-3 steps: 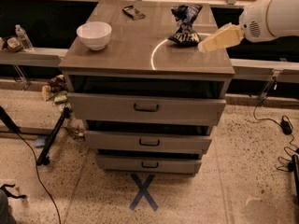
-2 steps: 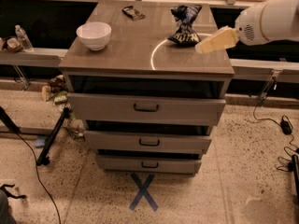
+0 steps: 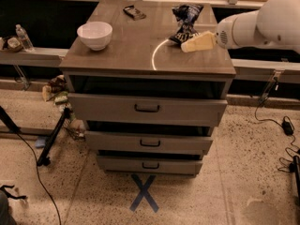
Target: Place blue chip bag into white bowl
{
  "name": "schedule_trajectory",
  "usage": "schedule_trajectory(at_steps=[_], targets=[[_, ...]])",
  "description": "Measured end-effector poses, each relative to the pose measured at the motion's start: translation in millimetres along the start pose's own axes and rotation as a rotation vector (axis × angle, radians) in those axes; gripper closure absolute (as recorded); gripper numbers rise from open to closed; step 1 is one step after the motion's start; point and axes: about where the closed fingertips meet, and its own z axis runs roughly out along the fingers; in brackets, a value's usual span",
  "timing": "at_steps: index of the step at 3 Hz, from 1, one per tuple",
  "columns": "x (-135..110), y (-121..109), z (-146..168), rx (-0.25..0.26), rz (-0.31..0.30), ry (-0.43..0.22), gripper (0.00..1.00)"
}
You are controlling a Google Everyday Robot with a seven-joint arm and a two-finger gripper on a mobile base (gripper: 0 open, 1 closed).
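The blue chip bag (image 3: 186, 20) stands crumpled on the back right of the cabinet top. The white bowl (image 3: 94, 34) sits upright and empty on the left side of the top. My gripper (image 3: 187, 46) comes in from the right on a white arm; its pale yellowish fingers (image 3: 199, 42) point left and sit just in front of and below the bag, close to its base. I cannot tell whether they touch the bag.
A small flat dark object with a strap (image 3: 134, 12) lies at the back middle of the cabinet top (image 3: 136, 55). The cabinet's three drawers (image 3: 147, 108) stand partly open. A water bottle (image 3: 24, 37) stands on a shelf at left. Cables lie on the floor at right.
The gripper has moved left, closer to the base of the chip bag. The bag and bowl have not moved.
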Motion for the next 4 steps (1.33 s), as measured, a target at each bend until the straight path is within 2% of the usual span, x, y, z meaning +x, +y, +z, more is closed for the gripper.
schedule_trajectory(at_steps=[2,4], targets=[[-0.5,-18.6,71.2,0.036,0.071,-0.063,0.0],[-13.7,-27.7,118.2,0.05,0.101,-0.119,0.0]])
